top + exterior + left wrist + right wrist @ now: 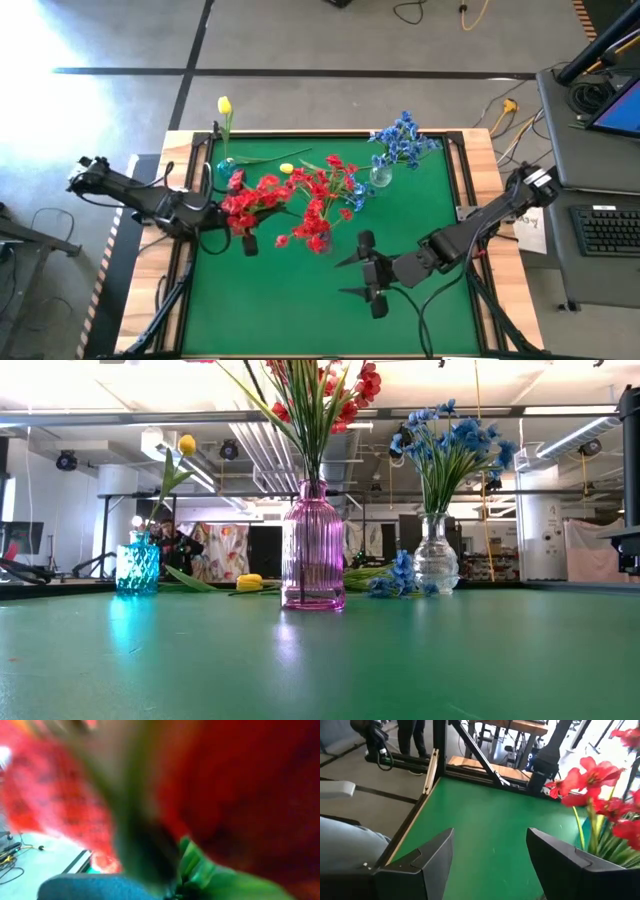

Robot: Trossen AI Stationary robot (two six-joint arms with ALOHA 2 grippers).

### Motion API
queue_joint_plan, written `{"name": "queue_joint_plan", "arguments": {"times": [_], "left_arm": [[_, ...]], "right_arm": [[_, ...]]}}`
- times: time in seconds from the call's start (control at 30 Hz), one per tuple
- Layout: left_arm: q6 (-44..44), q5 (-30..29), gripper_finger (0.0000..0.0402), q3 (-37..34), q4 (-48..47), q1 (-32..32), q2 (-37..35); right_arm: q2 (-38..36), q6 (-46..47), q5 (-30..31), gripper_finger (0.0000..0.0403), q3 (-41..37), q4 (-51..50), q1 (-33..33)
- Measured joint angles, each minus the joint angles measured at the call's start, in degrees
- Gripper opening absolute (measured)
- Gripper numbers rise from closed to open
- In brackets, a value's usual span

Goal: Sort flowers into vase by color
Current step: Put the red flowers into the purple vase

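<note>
- holding a red sprig (243, 203), the left gripper (238, 222) sits over the tabletop's (290, 300) left side, its fingers pinched on the sprig; red petals and green leaves fill the left wrist view, too blurred to detail.
- the right gripper (362, 268) hovers over the tabletop's near right part, fingers (427, 857) spread, nothing between them.
- pink vase (313, 547) stands mid-tabletop with red flowers (325, 200) in it.
- clear vase (436, 556) at the far right holds blue flowers (402, 139); a loose blue sprig (397, 577) lies on the tabletop just beside its base.
- teal vase (137, 564) at the far left holds one yellow bud (224, 106).
- a second yellow bud (286, 169) lies on the tabletop between the teal and pink vases.
- a person (415, 735) stands beyond the tabletop in the right wrist view.
</note>
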Motion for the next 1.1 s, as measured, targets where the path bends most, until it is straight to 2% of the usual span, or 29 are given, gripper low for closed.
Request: {"name": "queue_joint_plan", "arguments": {"times": [0.23,0.5,1.1], "left_arm": [[-0.34,0.13,0.0001,-7.04,9.92,0.16,0.57],[-1.42,1.13,0.0001,-10.73,17.01,0.18,0.97],[-3.38,0.57,0.0001,-7.87,19.19,0.76,10.62]], "right_arm": [[-1.19,-0.24,0.01,0.0244,-0.12,-0.40,-0.02],[-0.99,0.19,0.05,0.0244,-0.15,-0.38,-0.42],[-0.94,1.28,1.69,0.0244,-0.89,-0.39,-0.39]]}}
